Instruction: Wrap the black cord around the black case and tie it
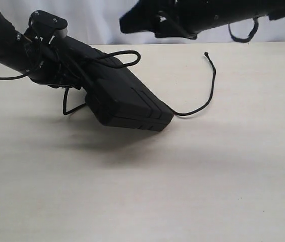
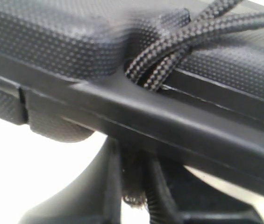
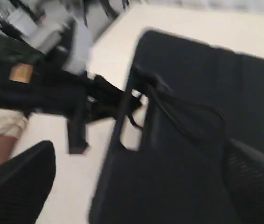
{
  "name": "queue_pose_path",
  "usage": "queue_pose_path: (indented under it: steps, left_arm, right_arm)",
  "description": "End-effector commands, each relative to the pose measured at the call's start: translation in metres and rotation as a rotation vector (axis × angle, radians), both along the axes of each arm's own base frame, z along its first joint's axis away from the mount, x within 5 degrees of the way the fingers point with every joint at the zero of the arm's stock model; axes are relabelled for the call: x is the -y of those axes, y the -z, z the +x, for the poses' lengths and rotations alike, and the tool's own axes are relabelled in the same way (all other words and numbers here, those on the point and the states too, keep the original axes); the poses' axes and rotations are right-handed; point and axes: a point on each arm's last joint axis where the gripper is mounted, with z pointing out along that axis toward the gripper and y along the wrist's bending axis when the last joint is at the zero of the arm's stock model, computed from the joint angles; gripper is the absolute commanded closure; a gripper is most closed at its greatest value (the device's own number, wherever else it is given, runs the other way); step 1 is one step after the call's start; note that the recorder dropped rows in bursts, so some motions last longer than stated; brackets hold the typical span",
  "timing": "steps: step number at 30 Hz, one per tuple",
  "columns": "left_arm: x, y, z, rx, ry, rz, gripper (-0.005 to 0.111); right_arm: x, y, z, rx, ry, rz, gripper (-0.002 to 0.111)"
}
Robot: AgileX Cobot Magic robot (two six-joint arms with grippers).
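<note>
left gripper (image 1: 67,75): pinching the cord at the handle end of the case (image 1: 127,98), keeping that end off the table (image 1: 157,191)
right gripper (image 3: 134,184): fingers (image 3: 15,186) wide apart with nothing between them, raised over the case and clear of it; its own view is blurred
case, as container: closed, the two halves meet along a smooth seam, so the inside is hidden
case, pose: tilted, with the high end at the left gripper and the low corner farthest from it resting on the table
cord (image 1: 210,91) at the handle: two strands side by side cross the textured face and drop into the cut-out (image 2: 136,70), just beside the left gripper
cord loop: a bow stands up off the case's top face, between the two grippers
cord tail: comes out from under the low corner and curves across the table away from the left gripper, ending in a small knot well apart from both grippers
strand under left gripper: a thin dark line hangs down, then bends back up to the case; cannot tell if it is cord or cable
edges: the table's far edge runs behind both grippers
open room: a broad stretch of tabletop lies on the near side of the case, away from both grippers, crossed only by its shadow
case look: matte black, fine dotted grain, ribbed panels at the low end, rounded corners
cord look: braided, grey-and-black weave
</note>
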Motion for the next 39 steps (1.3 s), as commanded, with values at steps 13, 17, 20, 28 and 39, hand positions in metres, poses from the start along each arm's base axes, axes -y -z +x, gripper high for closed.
queue_pose_path:
  steps: [13, 17, 20, 28, 39]
  left_arm:
    - [0.0, -0.003, 0.004, 0.039, -0.014, -0.003, 0.107]
    - [0.0, -0.003, 0.004, 0.049, 0.025, 0.023, 0.107]
    - [0.001, -0.002, 0.003, 0.049, 0.061, 0.042, 0.107]
    - [-0.001, 0.001, -0.001, 0.045, 0.236, 0.168, 0.083]
    - [-0.008, -0.035, -0.022, 0.076, 0.398, 0.317, 0.051]
  right_arm:
    - [-0.038, 0.076, 0.052, -0.15, 0.152, 0.001, 0.024]
    - [-0.041, 0.082, 0.057, -0.168, 0.21, 0.039, 0.054]
    - [-0.044, 0.087, 0.059, -0.209, 0.23, 0.085, 0.082]
    - [-0.045, 0.083, 0.057, -0.219, 0.214, 0.104, 0.104]
    - [-0.04, 0.054, 0.052, -0.145, 0.244, 0.12, 0.104]
